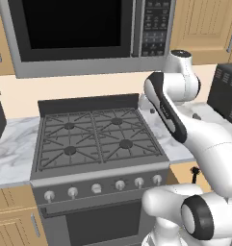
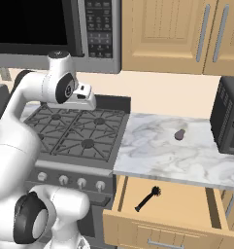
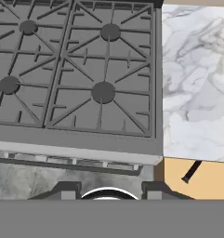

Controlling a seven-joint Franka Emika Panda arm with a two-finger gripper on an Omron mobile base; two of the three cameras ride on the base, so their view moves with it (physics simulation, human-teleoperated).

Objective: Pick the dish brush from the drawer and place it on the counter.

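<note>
Stove (image 2: 79, 138) takes most of the frame, marble surface (image 2: 157, 151) at its 3 o'clock. Drawer (image 2: 186, 202) stands open below. Brush (image 2: 147, 198) lies loose on its floor, head toward 1 o'clock. Claw (image 2: 87, 99) hovers over the burners; spread cannot be told. Advise: travel right, descend, grip mid-handle crosswise

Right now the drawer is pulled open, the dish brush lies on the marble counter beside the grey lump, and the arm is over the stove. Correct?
Not quite. The dish brush lies inside the open drawer, not on the counter; the right base view shows it. The grey lump sits alone on the marble, and the arm is over the stove.
</note>
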